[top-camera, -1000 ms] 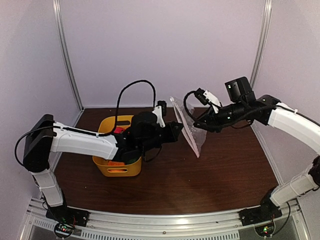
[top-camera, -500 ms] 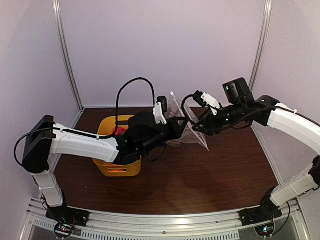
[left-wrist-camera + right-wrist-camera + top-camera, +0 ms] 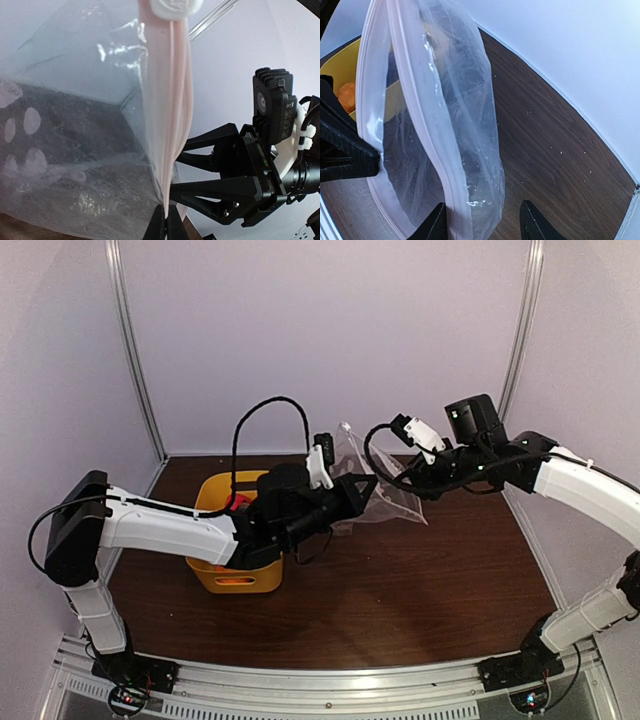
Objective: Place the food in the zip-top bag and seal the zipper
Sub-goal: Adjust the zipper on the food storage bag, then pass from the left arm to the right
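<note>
The clear zip-top bag with white dots hangs in the air between my two grippers. My left gripper is shut on the zipper, the pale pink strip at the bag's mouth, seen close in the left wrist view. My right gripper is open, its fingers wide apart around the bag's lower end, with the strip against its left finger. The bag looks empty. The food lies in the yellow basket: a red piece and an orange piece show.
The yellow basket stands on the brown table at the left, under my left arm. My right gripper's black fingers show just behind the bag in the left wrist view. White walls close the back and sides.
The bag hung from my left gripper a second ago. My left gripper rose a little and stayed shut on its zipper. The bag swung up between both grippers.
</note>
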Controlling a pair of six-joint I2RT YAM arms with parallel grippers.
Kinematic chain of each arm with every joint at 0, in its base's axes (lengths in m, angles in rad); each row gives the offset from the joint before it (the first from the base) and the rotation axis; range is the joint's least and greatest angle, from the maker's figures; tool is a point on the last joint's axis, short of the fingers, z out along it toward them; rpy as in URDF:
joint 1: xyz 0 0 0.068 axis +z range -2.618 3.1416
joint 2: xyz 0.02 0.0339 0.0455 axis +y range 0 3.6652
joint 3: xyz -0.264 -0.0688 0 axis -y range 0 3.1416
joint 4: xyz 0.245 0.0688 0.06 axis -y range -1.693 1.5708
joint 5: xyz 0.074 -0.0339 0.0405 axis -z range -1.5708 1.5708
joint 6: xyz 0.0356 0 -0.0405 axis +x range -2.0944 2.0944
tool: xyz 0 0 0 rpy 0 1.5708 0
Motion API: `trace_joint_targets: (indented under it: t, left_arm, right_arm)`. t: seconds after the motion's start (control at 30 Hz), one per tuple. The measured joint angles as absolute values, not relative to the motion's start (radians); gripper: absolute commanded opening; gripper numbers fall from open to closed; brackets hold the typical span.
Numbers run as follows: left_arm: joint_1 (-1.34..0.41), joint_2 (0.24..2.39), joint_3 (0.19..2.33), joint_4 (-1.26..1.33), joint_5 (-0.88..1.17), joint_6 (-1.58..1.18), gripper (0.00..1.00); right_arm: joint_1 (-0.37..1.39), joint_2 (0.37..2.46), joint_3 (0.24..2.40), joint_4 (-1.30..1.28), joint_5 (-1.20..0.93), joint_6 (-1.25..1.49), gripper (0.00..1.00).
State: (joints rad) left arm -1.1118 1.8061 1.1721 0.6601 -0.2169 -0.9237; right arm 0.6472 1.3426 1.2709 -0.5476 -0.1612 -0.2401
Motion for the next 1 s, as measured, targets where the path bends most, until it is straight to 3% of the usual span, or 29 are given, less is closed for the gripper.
trace_joint_targets:
  t: [0.2,0.7,0.9,1.0]
  left_arm:
    - [-1.112,1.808,1.177,0.634,-0.220,-0.944,0.00]
    - [-1.112,1.848,1.230,0.605,-0.197,-0.976,0.00]
    - [-1.112,1.848,1.230,0.613,-0.197,-0.979,0.00]
    - [-1.112,1.848,1.224,0.628,-0.197,-0.985,0.00]
  right_arm:
    - [0.665,1.343,1.271,-0.547,-0.079,-0.260,0.48]
    - [0.758,1.343,1.275,-0.583,-0.044,-0.364,0.60]
    - [0.763,1.350,1.251,-0.569,0.081,-0.365,0.44]
    - [0.763,1.351,1.250,-0.550,0.149,-0.355,0.26]
